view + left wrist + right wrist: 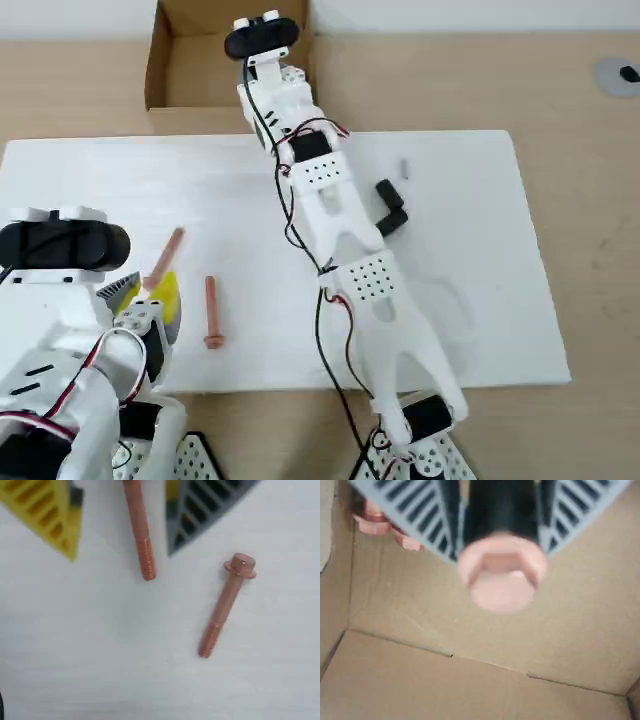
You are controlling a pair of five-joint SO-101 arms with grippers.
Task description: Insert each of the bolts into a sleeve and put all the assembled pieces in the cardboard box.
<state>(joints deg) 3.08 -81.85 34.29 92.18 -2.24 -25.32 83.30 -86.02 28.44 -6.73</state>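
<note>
My left gripper (120, 510) is open around a copper bolt (140, 535) between its yellow finger (50, 510) and grey finger (200, 505); the threaded tip lies on the white sheet. From above, the left gripper (148, 292) and the bolt between its fingers sit at the sheet's left. A second bolt (227, 605) (212, 312) lies loose beside it. My right gripper (500, 525) is inside the cardboard box (470, 680), shut on a black sleeve (500, 502) with a bolt head (501, 575) sticking out. The right arm (300, 150) stretches to the box (185, 60).
Two black sleeves (390, 208) lie touching on the white sheet (470, 260), right of the right arm. More copper bolt heads (372, 520) rest in a corner of the box. A small grey item (404, 168) lies near the sheet's far edge.
</note>
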